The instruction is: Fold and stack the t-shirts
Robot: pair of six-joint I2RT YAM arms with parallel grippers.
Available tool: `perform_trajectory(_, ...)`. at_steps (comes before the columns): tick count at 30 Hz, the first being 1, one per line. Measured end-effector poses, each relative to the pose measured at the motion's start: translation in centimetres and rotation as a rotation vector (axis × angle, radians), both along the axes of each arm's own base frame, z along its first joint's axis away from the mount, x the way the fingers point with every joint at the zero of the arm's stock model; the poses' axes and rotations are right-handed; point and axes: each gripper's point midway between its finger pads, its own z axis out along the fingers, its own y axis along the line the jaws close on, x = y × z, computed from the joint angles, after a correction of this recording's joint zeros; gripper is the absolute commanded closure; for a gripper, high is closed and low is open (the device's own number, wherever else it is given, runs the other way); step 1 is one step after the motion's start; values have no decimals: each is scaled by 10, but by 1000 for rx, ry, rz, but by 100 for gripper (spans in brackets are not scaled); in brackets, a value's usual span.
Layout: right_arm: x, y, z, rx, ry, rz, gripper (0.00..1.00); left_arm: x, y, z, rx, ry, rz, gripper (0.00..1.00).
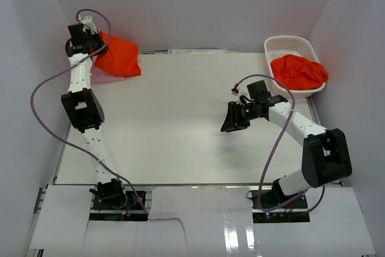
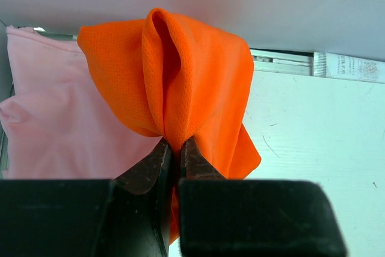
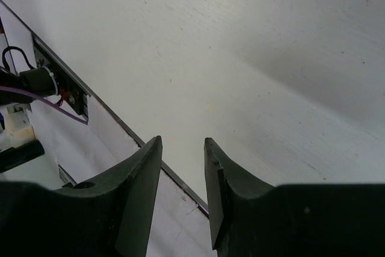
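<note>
Your left fingers (image 2: 157, 164) were clamped on a gathered fold of one orange t-shirt (image 2: 180, 70). Their two tips almost met, with the cloth squeezed between them at the lower middle of the left wrist view. The shirt bulged up from the pinch in a rounded loop, and a looser flap hung to the lower right of the tips. Behind it, filling the left side of that frame, lay the pink t-shirt (image 2: 54, 118), spread fairly flat, with the orange cloth overlapping its right part.

In the top view all this sat in the upper left of the frame. The left arm (image 1: 81, 97) reached far up along the left edge of the tabletop (image 1: 180, 118). The orange t-shirt was a bunched mound just right of the wrist, and only a thin pink strip showed under its lower left edge. You could not tell from either view whether the mound rested on the pink one or hung just above it.

Your right fingers (image 3: 143, 185) stood apart with a clear gap and nothing between them, over bare tabletop whose edge ran diagonally past them. In the top view they hung right of centre, well apart from every shirt.

The white basket (image 1: 289, 43) sat in the upper right corner of the tabletop. A crumpled orange heap (image 1: 299, 71) of t-shirt cloth filled its nearer half, up to the rim. How many shirts made up that heap could not be told.
</note>
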Motion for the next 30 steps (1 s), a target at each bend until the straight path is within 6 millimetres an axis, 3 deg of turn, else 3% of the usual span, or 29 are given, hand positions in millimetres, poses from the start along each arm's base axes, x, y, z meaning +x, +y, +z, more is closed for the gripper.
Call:
perform_trajectory(10,-5,5,-2,-1,11,16,59,-5,14,4,-18,-12,24,100)
perform_trajectory(22,-9,18,-6,3,22,40,60,-7,21,38,-6,-83,39,100)
perform_trajectory(26,-11,20,-6,2,24,48,60,-6,23,32,-9,-85,43,100)
perform_trajectory(30,-13,21,-8,-1,29,52,60,-7,25,7,-16,-53,56,100)
